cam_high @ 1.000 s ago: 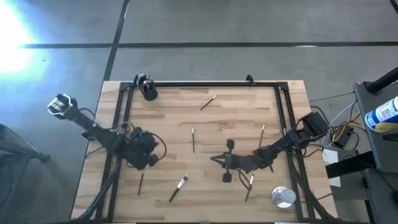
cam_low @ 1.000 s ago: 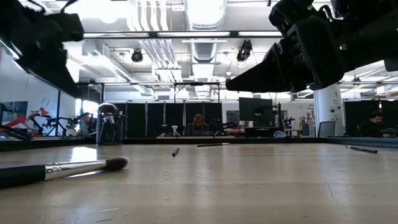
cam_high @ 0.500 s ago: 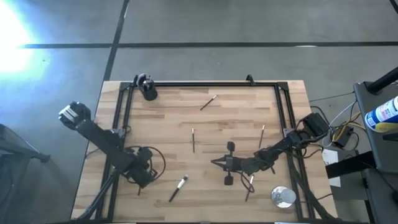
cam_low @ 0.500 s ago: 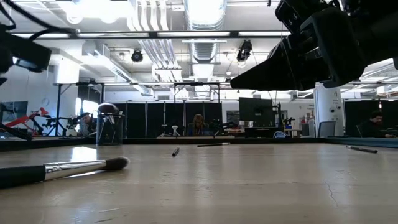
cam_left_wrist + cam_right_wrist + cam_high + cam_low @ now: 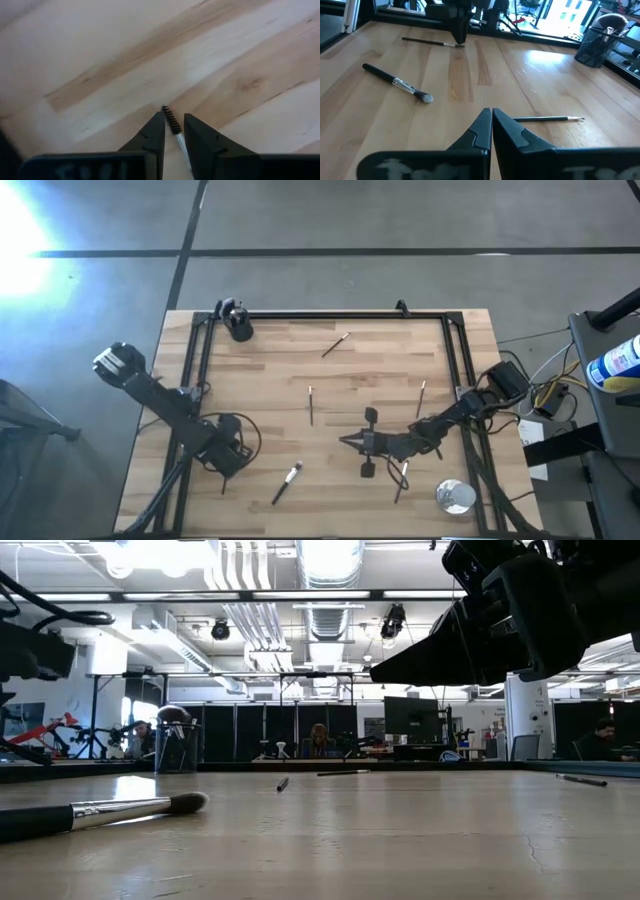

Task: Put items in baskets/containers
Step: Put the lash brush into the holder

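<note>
The black mesh cup (image 5: pixel 240 328) stands upright at the bench's eleven o'clock corner, with a fluffy brush head poking from its top (plain in the low view (image 5: pixel 176 745)). Loose brushes lie flat on the wood: a pale-tipped one (image 5: pixel 335 345) at twelve o'clock, a slim stick (image 5: pixel 310 405) near the centre, another (image 5: pixel 422 398) at three o'clock, a dark-handled, silver-ferruled brush (image 5: pixel 288 482) at six o'clock, and a spoolie-tipped one (image 5: pixel 172 121) at eight o'clock.

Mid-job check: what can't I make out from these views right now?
- Left wrist view: most of the handle of the spoolie brush, hidden between the fingers of the left tool.
- High view: what the black cup holds, too small.
- Low view: the handle end of the fluffy brush, cut by the left edge.
</note>
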`<move>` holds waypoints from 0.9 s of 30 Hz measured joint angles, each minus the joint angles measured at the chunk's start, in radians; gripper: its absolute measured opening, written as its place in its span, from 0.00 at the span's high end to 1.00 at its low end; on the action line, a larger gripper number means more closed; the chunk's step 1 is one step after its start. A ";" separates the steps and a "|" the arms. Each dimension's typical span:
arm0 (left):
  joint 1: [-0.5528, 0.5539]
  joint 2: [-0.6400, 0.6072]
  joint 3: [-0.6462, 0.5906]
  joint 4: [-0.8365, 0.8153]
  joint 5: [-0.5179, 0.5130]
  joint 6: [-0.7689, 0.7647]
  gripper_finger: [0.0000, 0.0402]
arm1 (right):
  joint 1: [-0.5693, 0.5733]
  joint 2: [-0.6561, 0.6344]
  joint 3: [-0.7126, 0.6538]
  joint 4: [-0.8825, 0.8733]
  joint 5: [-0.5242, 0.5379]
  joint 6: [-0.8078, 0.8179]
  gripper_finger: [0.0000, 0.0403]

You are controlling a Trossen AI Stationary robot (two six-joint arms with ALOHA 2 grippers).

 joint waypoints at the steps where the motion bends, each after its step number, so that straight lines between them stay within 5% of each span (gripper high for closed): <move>1: 0.000 0.000 -0.012 0.020 0.000 0.000 0.84 | 0.000 0.000 0.000 0.000 0.000 0.000 0.98; 11: 0.000 -0.005 -0.063 0.072 0.005 0.002 0.85 | 0.000 0.000 0.000 0.001 0.000 0.000 0.98; 20: -0.003 -0.003 -0.048 0.061 0.005 0.061 0.99 | 0.000 0.000 0.000 0.001 0.000 0.000 0.98; 27: -0.003 -0.056 0.043 0.001 -0.173 0.133 1.00 | 0.000 0.000 0.000 0.001 0.000 0.000 0.98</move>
